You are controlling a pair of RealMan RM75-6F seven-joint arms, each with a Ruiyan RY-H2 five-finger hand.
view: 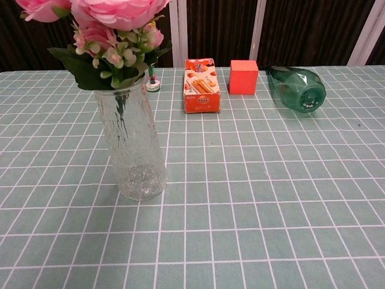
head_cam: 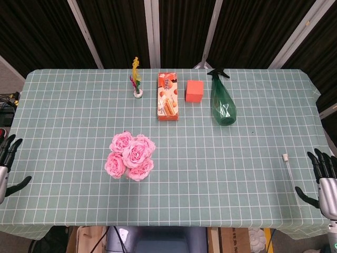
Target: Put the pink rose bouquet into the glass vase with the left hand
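Note:
The pink rose bouquet (head_cam: 131, 156) stands in the glass vase (view: 132, 147), blooms and green leaves (view: 111, 36) spreading above the rim in the chest view. From the head view only the blooms show; the vase is hidden beneath them. My left hand (head_cam: 6, 167) hangs at the table's left edge, far from the vase, fingers apart and empty. At the right edge my right hand (head_cam: 324, 176) is also spread and holds nothing. Neither hand appears in the chest view.
Along the back stand a small holder with feathers (head_cam: 137, 79), an orange snack box (head_cam: 168, 96), an orange cube (head_cam: 195, 90) and a green spray bottle (head_cam: 221, 100) lying on its side. A thin clear tube (head_cam: 290, 173) lies near my right hand.

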